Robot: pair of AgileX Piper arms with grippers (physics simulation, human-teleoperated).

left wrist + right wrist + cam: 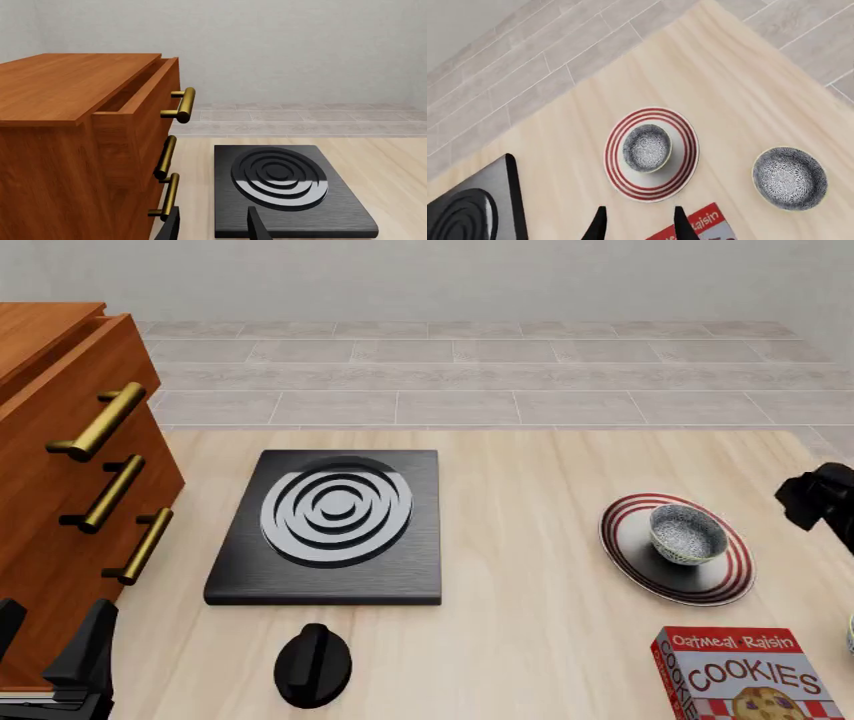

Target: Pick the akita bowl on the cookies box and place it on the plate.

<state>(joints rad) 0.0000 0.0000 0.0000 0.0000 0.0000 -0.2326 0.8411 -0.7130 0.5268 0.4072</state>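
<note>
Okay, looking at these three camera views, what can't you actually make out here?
- Second bowl: whole in the right wrist view; the front view's right edge cuts it to a sliver.
- Cookies box: cropped by the bottom edge in the front and right wrist views.
- Left gripper: only the fingertips show.
- Cabinet: top drawer ajar, inside hidden.

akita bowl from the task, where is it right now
In the front view the akita bowl sits upright on the plate at the table's right side, beyond the cookies box and right of the stove slab.
</note>
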